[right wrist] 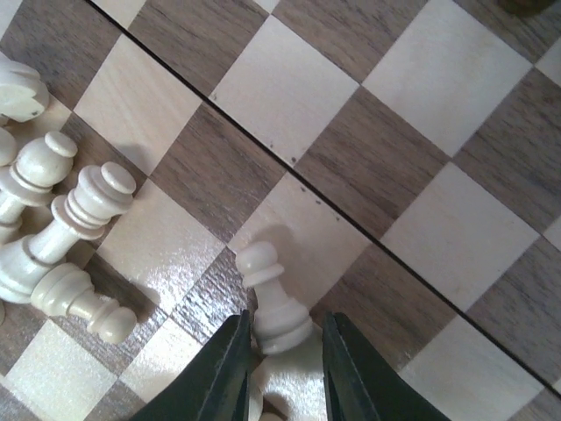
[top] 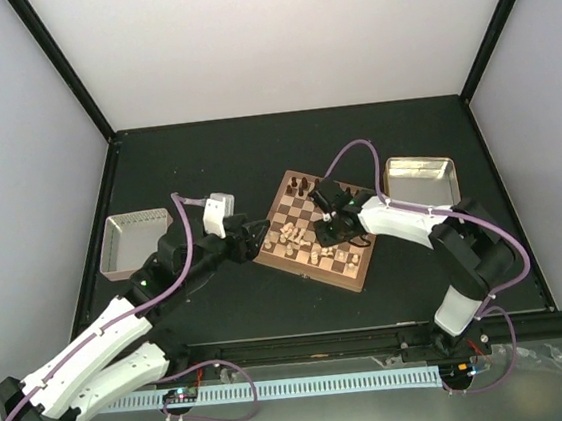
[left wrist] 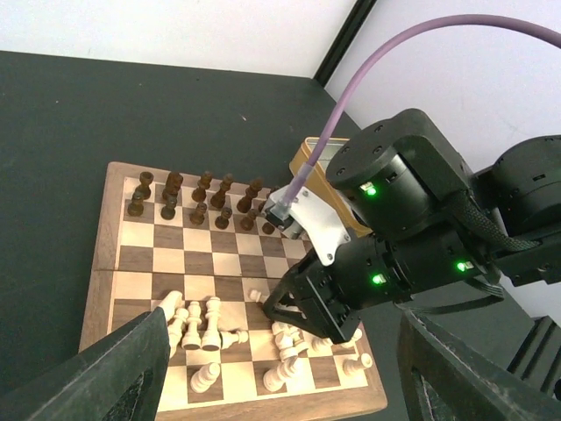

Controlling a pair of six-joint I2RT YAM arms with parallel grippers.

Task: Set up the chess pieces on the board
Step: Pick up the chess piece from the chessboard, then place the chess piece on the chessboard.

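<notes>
Open at a pale pawn [right wrist: 266, 274] at bottom centre of the board [right wrist: 412, 175], the right gripper [right wrist: 287, 333] is low; a slip could knock it into toppled cream pieces [right wrist: 70, 237] at left. Left gripper [top: 256, 239] hangs spread.

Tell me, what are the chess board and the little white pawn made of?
The board looks like wood: grain streaks run through both the light and the dark squares, and the surface has a soft sheen. The pale pawn is smooth and glossy with no grain showing, so it may be painted or lacquered wood, or perhaps plastic.
</notes>
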